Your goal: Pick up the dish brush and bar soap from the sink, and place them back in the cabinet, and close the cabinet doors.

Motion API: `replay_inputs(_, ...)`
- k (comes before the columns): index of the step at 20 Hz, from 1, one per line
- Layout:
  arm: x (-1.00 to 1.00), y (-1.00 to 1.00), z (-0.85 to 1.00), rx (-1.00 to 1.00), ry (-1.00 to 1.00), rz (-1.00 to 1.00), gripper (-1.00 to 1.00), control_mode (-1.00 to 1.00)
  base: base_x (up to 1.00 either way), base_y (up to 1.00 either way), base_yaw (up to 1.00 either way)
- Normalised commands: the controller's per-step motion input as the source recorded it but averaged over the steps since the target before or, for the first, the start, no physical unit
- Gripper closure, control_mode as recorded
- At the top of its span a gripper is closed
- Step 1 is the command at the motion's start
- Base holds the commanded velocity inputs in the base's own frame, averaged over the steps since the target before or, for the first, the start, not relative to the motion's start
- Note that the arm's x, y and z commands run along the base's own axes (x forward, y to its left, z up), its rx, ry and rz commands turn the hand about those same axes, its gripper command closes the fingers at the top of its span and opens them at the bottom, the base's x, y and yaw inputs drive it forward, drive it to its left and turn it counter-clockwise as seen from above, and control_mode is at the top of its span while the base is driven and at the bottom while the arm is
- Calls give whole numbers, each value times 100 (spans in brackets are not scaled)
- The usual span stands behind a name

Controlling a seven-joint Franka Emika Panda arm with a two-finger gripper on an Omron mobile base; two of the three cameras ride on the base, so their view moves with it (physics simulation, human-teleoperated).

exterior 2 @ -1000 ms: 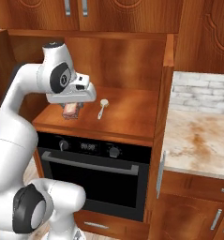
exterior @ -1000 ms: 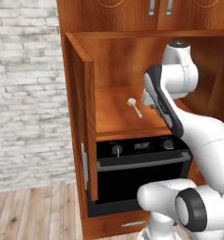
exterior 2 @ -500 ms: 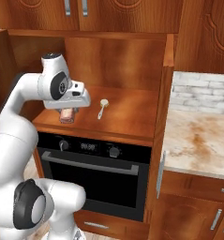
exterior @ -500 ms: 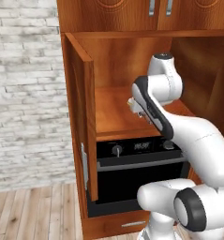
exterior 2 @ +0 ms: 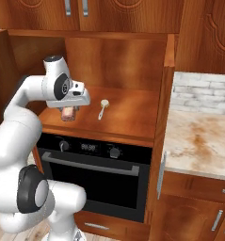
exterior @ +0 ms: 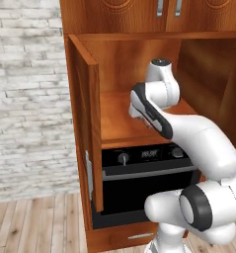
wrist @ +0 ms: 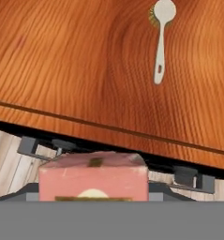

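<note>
— Since a second ago, what has shifted?

— Mostly the arm: its hand has swung toward the left side of the cabinet [exterior 2: 118, 61], carrying the bar soap [exterior 2: 68, 113] along. The dish brush [exterior 2: 102, 108] has stayed put on the shelf [exterior 2: 132, 113].

— Is the claw gripping anything?

— Yes. The claw [exterior 2: 69, 112] is clenched on the bar soap. From the hand camera the pinkish block [wrist: 93, 182] sits right between the fingers, at the bottom of the picture, with the shelf's front edge running just beyond it.

— Where is the soap relative to the shelf?

— In the right base view it hangs at the front left of the shelf, over the front edge. Whether it touches the wood I cannot tell.

— And the brush?

— Lying flat on the shelf, round cream head toward the back, pale handle pointing forward. It is well apart from the soap, nearer the middle.

— The cabinet doors?

— Both stand open. The left door [exterior: 85, 128] juts forward, edge-on in the left base view. The oven [exterior 2: 97, 164] sits directly below the shelf, and the marble worktop [exterior 2: 198, 141] lies off to the right.
</note>
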Motion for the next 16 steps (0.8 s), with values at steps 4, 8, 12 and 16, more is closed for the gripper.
replay_inputs(4, 61, 21, -2, 0, 0, 0, 100, -100, 0, 0, 0)
replay_inputs(8, 53, 14, -9, 0, 0, 0, 100, -100, 0, 0, 0)
replay_inputs(12, 38, 3, -24, 0, 0, 1, 100, -100, 0, 0, 0)
replay_inputs(16, 30, 0, -43, 0, 0, 4, 100, -100, 0, 0, 0)
